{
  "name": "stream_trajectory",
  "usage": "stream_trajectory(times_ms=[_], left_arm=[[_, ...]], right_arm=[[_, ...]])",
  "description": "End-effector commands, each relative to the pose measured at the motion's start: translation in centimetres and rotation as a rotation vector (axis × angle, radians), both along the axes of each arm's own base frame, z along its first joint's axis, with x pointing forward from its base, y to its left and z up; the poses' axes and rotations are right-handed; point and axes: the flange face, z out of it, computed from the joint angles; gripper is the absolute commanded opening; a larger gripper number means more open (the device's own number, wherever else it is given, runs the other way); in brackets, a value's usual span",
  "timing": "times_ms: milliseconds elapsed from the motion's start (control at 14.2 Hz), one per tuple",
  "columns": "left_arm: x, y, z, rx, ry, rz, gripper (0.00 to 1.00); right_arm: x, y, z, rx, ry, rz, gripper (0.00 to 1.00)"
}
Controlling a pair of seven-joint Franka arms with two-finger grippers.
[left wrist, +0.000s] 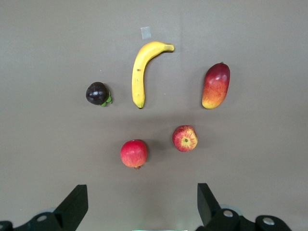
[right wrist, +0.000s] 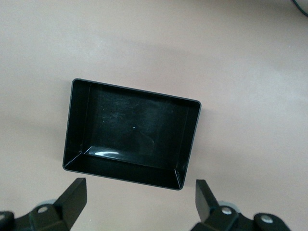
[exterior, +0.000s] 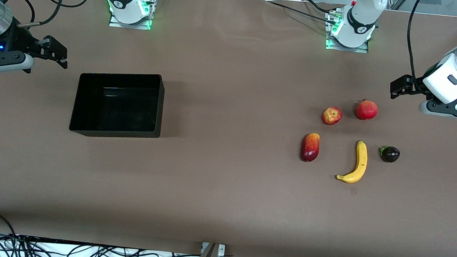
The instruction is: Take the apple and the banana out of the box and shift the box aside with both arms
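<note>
The box (exterior: 118, 104) is seen sitting empty toward the right arm's end of the table, while the apple (exterior: 331, 115) and the banana (exterior: 356, 163) are already laid out on the bare table toward the left arm's end, the banana nearer the front camera, among a mango (exterior: 310, 147), a pomegranate (exterior: 366, 110) and a small dark fruit (exterior: 390, 154). The left gripper (exterior: 397, 86) is held wide open and empty beside the fruit, and the right gripper (exterior: 55, 51) is held just as wide and empty beside the box. The unloading can be judged done, so what remains is the shifting of the box, for which both arms would need to be brought to its two end walls.
</note>
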Motion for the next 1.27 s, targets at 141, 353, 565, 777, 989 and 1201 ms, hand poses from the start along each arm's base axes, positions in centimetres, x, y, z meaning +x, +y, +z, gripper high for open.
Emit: stream_trajectory(times_ms=[141,353,565,777,989,1201], left_arm=[[0.0,-0.1,0.8,0.025,-0.007,-0.014,1.00],[0.0,-0.1,0.8,0.027,-0.007,-0.015,1.00],[0.0,-0.1,0.8,0.027,-0.007,-0.014,1.00],[0.0,-0.2,0.8,0.025,-0.007,-0.014,1.00],[0.0,-0.2,0.8,0.027,-0.009,-0.016,1.00],[0.0,-0.1,0.8,0.027,-0.007,-0.014,1.00]], right_arm=[[0.9,-0.5,0.7,0.000,-0.026,-0.019,1.00],[0.9,-0.3,1.0,0.001,-0.032,-0.001,1.00],[1.0,-0.6,0.9,-0.005,-0.032,-0.006,1.00],[1.3,-1.5,0.5,-0.004,-0.032,-0.023,1.00],[1.6,-1.2,0.2,0.007,-0.036,-0.027,1.00],[1.5,-0.7,0.3,0.007,-0.036,-0.017,1.00]])
